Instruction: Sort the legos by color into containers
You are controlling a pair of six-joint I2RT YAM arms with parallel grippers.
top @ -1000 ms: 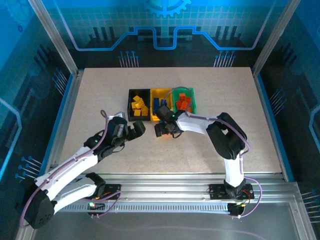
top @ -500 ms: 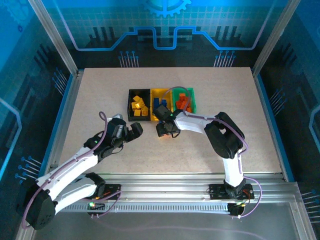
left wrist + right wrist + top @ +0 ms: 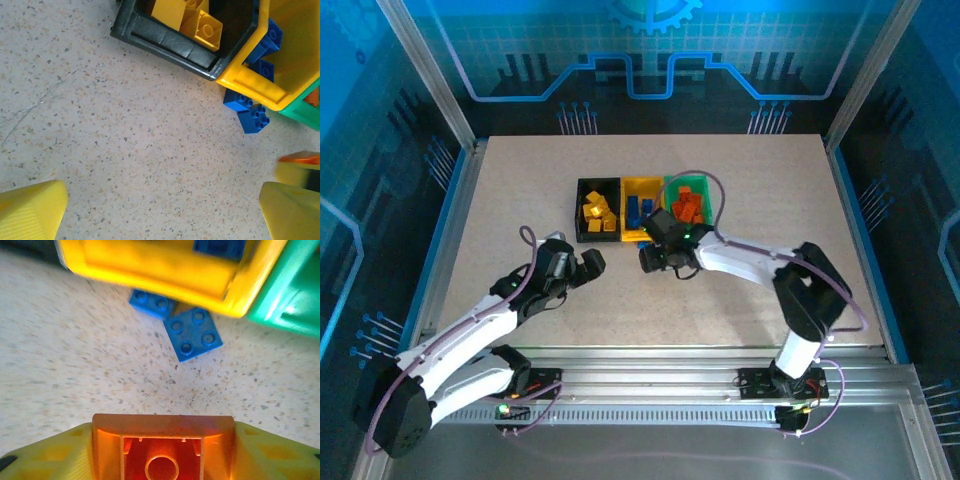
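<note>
Your right gripper [image 3: 162, 466] is pinching an orange lego [image 3: 162, 435] near the yellow bin [image 3: 160, 267]; your left gripper [image 3: 160, 212] is hanging wide open, empty.

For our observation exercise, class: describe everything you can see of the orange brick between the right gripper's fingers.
The orange brick is glossy plastic, its hollow underside towards the wrist camera: thin walls around a round central tube. It sits level, clamped in the right gripper, one yellow finger against each side. Beyond it lie the speckled table and two blue bricks, apart from it.
</note>
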